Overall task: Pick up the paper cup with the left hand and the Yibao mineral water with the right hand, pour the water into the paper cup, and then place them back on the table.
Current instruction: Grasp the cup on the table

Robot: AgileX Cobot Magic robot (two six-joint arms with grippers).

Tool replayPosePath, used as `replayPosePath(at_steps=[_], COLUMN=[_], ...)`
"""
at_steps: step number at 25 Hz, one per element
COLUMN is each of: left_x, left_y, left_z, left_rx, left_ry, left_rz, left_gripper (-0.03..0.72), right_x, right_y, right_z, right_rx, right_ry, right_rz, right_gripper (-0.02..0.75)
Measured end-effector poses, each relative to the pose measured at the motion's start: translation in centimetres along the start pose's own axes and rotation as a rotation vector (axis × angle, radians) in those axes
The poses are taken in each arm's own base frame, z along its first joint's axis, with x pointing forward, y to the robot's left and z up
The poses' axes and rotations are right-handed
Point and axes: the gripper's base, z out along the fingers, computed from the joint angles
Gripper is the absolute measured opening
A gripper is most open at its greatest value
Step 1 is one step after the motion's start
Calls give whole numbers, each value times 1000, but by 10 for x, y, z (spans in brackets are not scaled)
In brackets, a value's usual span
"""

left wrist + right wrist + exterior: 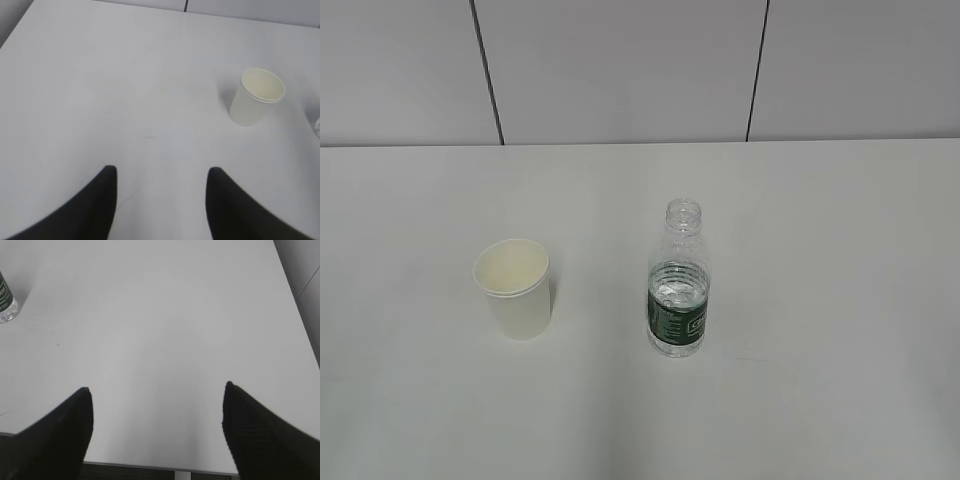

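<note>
Paper cup (514,288): upright on the white surface (820,400), left of centre in the exterior view; long axis vertical, mouth up, body tapering down to the base. Interior looks cream; whether it holds any liquid cannot be told.

Paper cup, left wrist view (256,97): stands ahead and to the right of the pincer, well apart from it; appears slightly tilted there, as the camera looks down at a slant.

Yibao mineral water (678,282): upright on the surface, to the right of the cup and apart from it — no contact. Long axis vertical, capless neck pointing up. Dark green label band around the lower body.

Water (678,288): clear liquid inside the bottle, its level about at the top of the label band.

Bottle, right wrist view (6,301): only the base and a strip of label show at the left edge, far to the left of the pincer.

Left pincer (161,172): two black fingers (95,205) spread wide over bare surface, holding nothing.

Right pincer (157,390): black fingers (260,435) spread wide — nothing between them, bare surface beneath; the near edge of the surface shows just below.

Arms, exterior view: neither is in the picture.

Background: pale wall panels (620,70) with dark seams behind the surface.
</note>
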Motion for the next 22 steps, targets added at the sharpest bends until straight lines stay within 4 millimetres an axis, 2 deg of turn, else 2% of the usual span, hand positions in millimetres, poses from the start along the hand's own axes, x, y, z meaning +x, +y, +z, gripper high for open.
replayPosePath(at_steps=[22], left_x=[0], left_y=[0], left_z=[0], left_rx=[0], left_ry=[0], left_rz=[0], left_gripper=[402], right_x=[0], right_y=[0], right_z=[0], right_rx=[0], right_ry=[0], right_rz=[0], right_gripper=[592])
